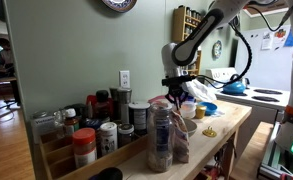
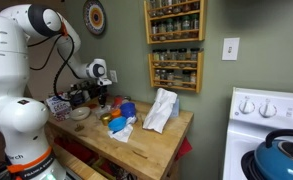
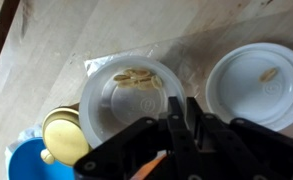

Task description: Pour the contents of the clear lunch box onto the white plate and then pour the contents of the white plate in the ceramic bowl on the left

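With the nuts (image 3: 138, 77) lying in the clear lunch box, the gripper (image 3: 183, 120) seems to pinch its near rim, jaws almost together, so the first pour is starting and calls for a level lift, then tipping over the white plate just beside it.

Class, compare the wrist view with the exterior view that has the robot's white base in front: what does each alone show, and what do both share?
Only the wrist view: nuts lying in the clear lunch box and a single nut in the round container beside it. Only the exterior view: the arm's white base, wall spice racks, the stove and a blue kettle. Both: the wooden table and the gripper, which the wrist view shows pinched on the lunch box's near rim.
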You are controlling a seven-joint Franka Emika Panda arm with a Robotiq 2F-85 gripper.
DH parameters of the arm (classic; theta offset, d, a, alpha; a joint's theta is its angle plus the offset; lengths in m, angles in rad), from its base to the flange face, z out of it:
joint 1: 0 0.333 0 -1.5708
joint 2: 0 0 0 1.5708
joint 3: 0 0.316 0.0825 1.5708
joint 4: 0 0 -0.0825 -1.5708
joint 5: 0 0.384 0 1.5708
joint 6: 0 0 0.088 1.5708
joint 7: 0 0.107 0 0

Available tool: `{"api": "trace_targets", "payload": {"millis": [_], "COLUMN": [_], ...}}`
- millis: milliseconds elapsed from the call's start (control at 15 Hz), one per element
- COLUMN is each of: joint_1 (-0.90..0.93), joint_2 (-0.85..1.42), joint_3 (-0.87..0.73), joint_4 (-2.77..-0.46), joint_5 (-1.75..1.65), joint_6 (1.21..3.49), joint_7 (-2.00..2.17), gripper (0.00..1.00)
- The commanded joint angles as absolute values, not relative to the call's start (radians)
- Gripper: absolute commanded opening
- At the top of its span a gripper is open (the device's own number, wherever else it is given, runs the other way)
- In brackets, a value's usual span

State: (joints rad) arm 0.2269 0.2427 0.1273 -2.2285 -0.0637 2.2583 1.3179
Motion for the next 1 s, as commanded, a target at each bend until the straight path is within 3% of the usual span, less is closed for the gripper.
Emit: {"api": "trace_targets", "payload": {"millis": [0, 400, 933], "joint_1": [0.233, 0.209, 0.194], "joint_2": [0.200, 0.067, 0.097], "joint_3": [0.124, 0.164, 0.181], "joint_4": [-2.251, -2.277, -2.154], "joint_5": [-0.061, 0.083, 0.646], "joint_6": [2.242, 2.286, 2.284], "joint_7": [1.300, 1.092, 0.664], "gripper": [0.03, 0.03, 0.03]}}
